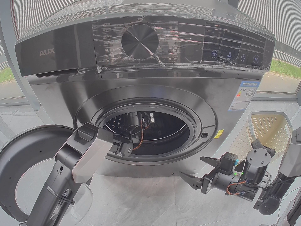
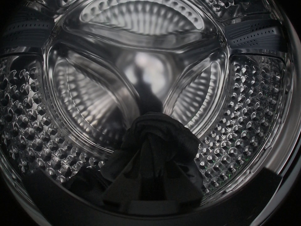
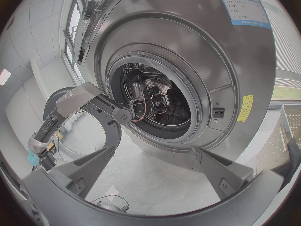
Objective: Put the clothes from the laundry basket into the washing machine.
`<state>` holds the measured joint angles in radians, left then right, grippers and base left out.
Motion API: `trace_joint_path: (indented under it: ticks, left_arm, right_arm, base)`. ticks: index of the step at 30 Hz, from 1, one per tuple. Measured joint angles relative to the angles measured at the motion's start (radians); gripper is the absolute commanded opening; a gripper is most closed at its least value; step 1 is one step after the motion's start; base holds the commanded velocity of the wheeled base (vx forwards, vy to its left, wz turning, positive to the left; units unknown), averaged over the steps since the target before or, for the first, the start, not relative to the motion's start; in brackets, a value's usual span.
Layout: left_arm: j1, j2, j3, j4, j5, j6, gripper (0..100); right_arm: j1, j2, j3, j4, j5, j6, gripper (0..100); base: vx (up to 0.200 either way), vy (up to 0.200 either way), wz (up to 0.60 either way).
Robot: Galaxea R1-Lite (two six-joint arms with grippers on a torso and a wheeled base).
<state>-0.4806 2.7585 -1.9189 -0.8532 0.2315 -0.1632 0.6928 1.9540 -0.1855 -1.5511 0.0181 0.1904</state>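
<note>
Pale floor tiles [image 1: 150, 198] lie under the right gripper [image 1: 190, 166], spread wide, while the left gripper [image 3: 160, 101], its grip impossible to tell, reaches inside the washing machine [image 1: 62, 94] by a dark garment [image 2: 153, 154].

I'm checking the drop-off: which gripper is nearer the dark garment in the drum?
Left. The left gripper is inside the drum, close to the dark garment. The right gripper hangs open outside the washing machine, low in front, beside the laundry basket.
</note>
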Motion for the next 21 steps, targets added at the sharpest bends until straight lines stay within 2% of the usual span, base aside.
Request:
trace_joint_path:
  ticks: [10,21]
  left_arm:
    - [-0.006,-0.008,0.045,-0.003,-0.001,-0.011,100]
    - [-0.057,-0.146,0.374,-0.025,-0.001,-0.02,100]
  right_arm:
    - [0.001,0.0,0.003,0.0,0.0,0.0,100]
    - [0.005,0.0,0.005,0.0,0.0,0.0,100]
  base:
    - [0.0,0.0,0.0]
    - [0.0,0.0,0.0]
